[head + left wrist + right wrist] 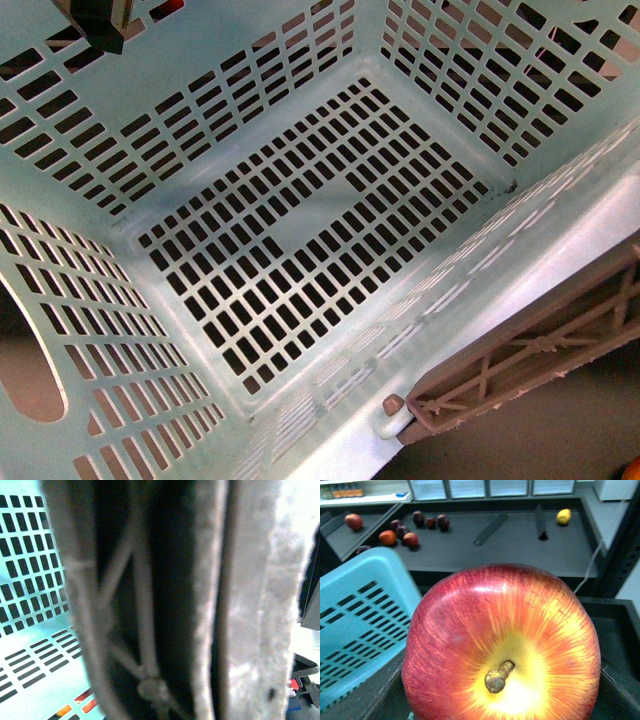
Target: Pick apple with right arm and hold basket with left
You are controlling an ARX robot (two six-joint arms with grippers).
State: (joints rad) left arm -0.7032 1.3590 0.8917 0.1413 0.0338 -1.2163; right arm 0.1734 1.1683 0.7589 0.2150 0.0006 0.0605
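The round, glossy red apple [502,645] fills the right wrist view. Its stubby brown stem and yellow-streaked dimple are turned toward the camera, and what bears it is hidden. Just beside it is a corner of the light aqua slotted plastic basket [210,70]. In the front view the basket is open and empty. An oval hand hole [30,370] pierces its left wall, and a brownish-grey ribbed handle [530,350] hangs outside its right rim.

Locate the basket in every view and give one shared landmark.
Front view: basket fills the frame, seen from above.
Left wrist view: basket behind its blurred handle.
Right wrist view: basket corner beside the apple.
Shared landmark: its aqua slotted wall.
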